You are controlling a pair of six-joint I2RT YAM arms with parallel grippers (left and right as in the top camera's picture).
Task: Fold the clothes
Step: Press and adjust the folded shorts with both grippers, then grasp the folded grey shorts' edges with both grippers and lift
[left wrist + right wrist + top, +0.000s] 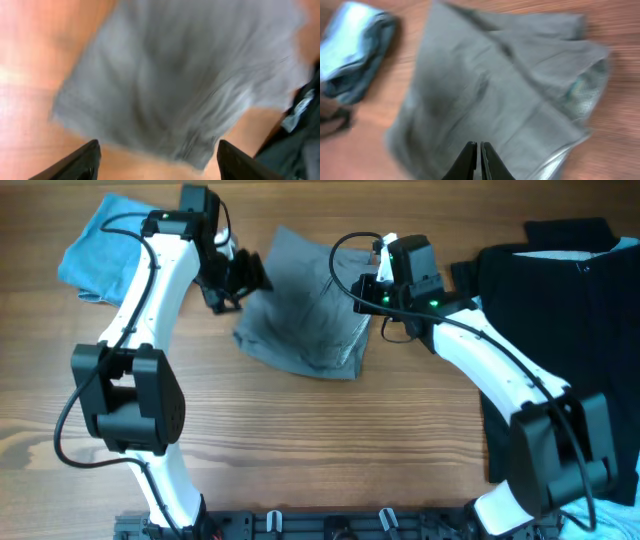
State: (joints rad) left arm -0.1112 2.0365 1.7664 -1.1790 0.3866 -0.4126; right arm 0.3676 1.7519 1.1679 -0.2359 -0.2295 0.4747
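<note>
**A:** Left jaws, status?

**B:** Wide open, nothing in them. The fingers (87,160) sit splayed at the two bottom corners of the wrist view. The grey shorts (185,75) are spread ahead of and below them. The tips hang near the shorts' closest edge, with bare bench (30,50) off to one side.

**A:** Right jaws?

**B:** Closed, fingers (471,157) tip to tip, hanging over the shorts (495,100). Can't tell if they've nipped any fabric or are just above it, since that view is blurred.

**A:** Where's the garment?

**B:** From overhead, the shorts (305,315) lie on the bench (300,450) between the two sets of jaws. The left jaws are just beside one upper edge and the right jaws are at the opposite upper edge. The cloth is rumpled, with one layer lapped diagonally over another. Paler lining shows at one corner, ahead and to the right of the right jaws.

**A:** Other clothes?

**B:** The light-blue garment (100,245) is bunched behind the left jaws, on the side away from the shorts and not touching them. From the right wrist it sits well ahead of the right jaws, past the shorts (350,50). The black garment (560,310) is spread behind the right jaws, under that arm, apart from the shorts.
</note>
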